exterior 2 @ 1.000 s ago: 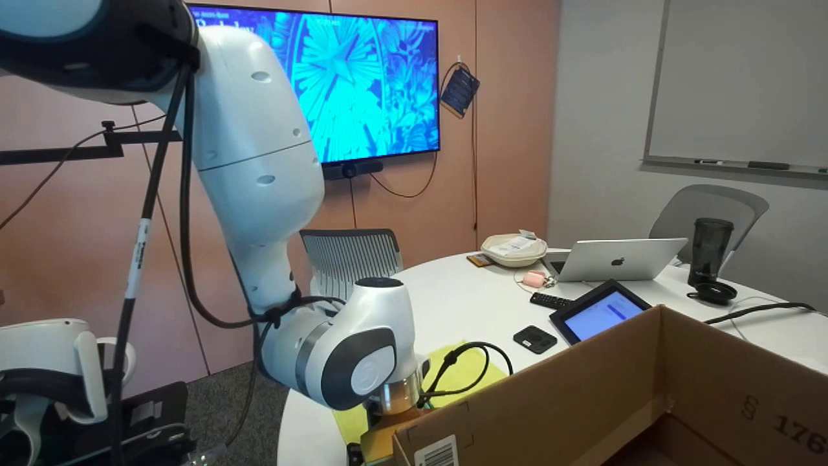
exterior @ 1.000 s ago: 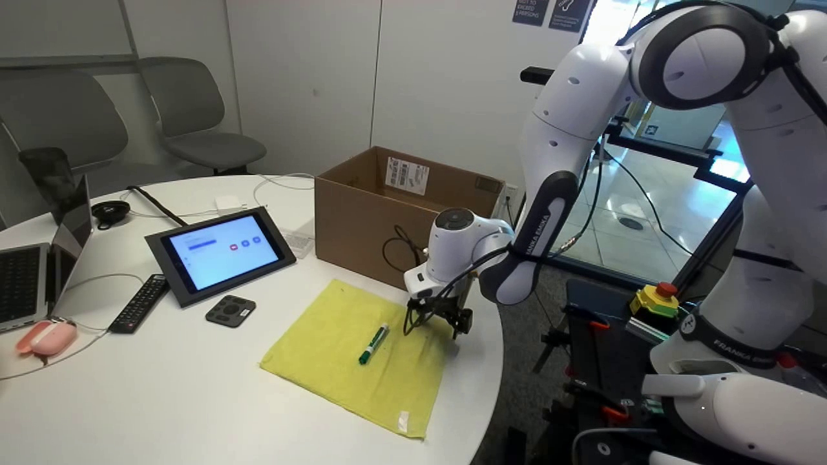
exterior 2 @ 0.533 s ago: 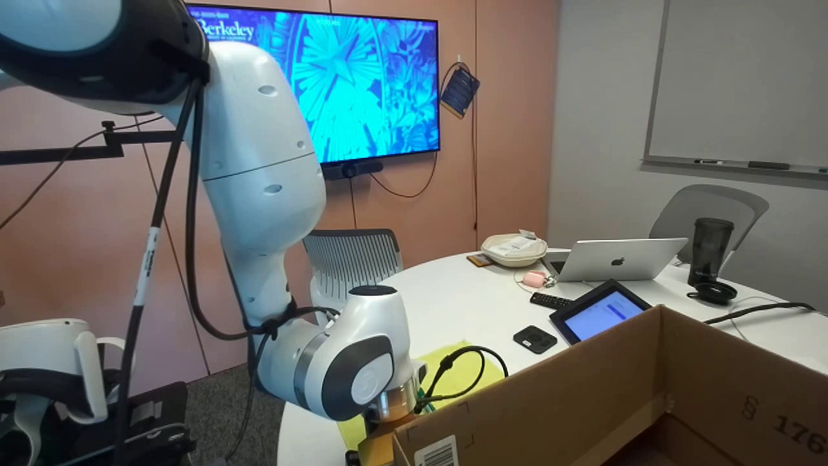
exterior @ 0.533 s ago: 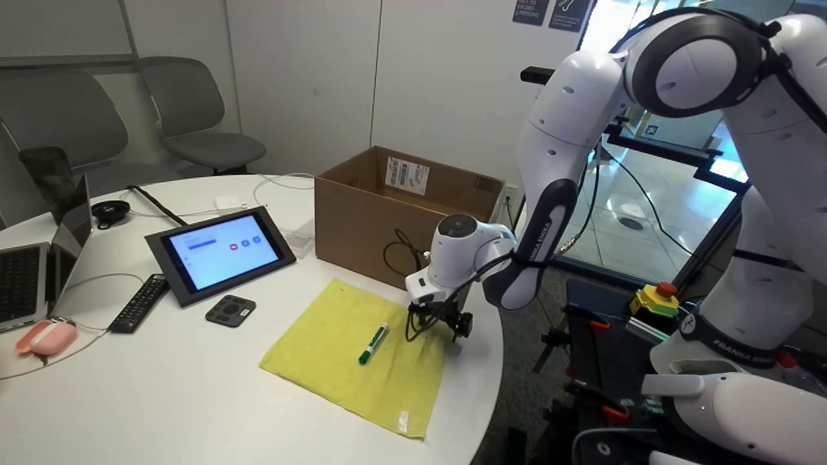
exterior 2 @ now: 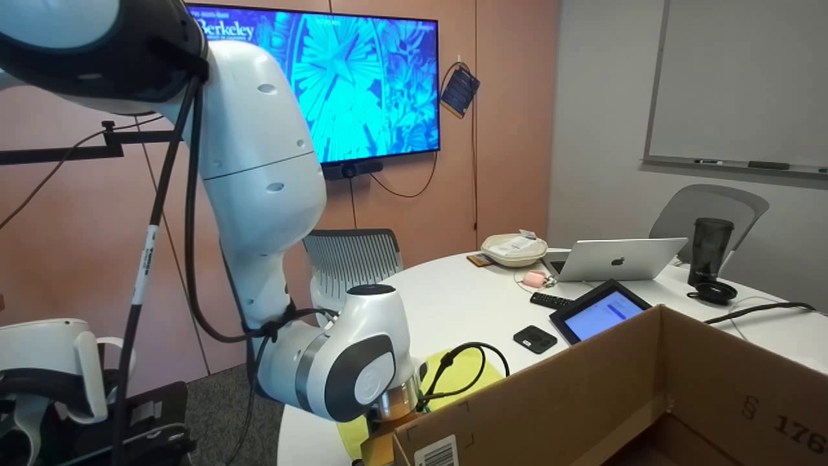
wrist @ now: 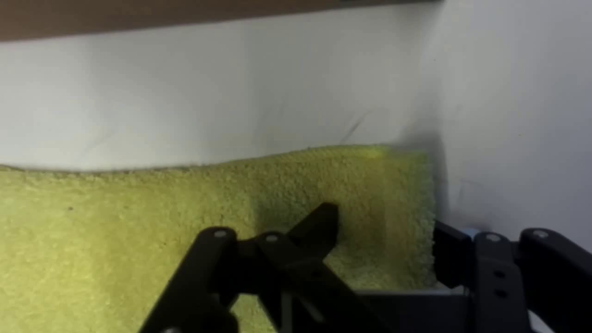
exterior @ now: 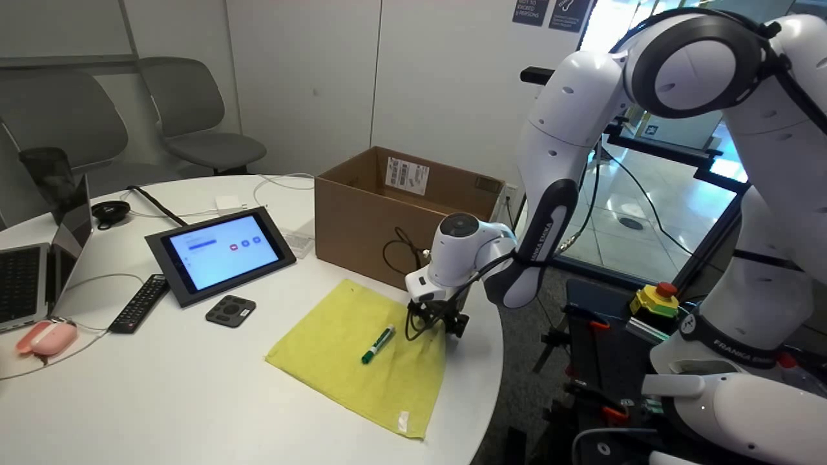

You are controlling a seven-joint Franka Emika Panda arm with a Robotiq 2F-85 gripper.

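Observation:
A yellow cloth [exterior: 336,368] lies on the white table [exterior: 194,387], with a green marker [exterior: 378,344] on it. My gripper [wrist: 384,240] is low over the cloth's corner beside the box. In the wrist view the jaws stand apart with the cloth between them. One finger [wrist: 323,226] is over the cloth, and the other finger [wrist: 453,254] meets its edge, where the fabric bunches up slightly. A cardboard box [exterior: 375,226] stands right behind the gripper. That box hides most of the gripper in an exterior view, where part of the cloth [exterior 2: 352,430] shows.
A tablet on a stand [exterior: 223,252], a black puck-like device [exterior: 230,310], a remote [exterior: 139,303], a pink case [exterior: 48,338] and a laptop [exterior: 26,278] occupy the far side of the table. The table's rounded edge passes close to the gripper. A cable loop [exterior 2: 479,349] hangs off the wrist.
The arm came down slightly, then held its place. The finger on the table-edge side moved inward, and the cloth slid a little toward the gripper, shifting and turning the marker slightly.

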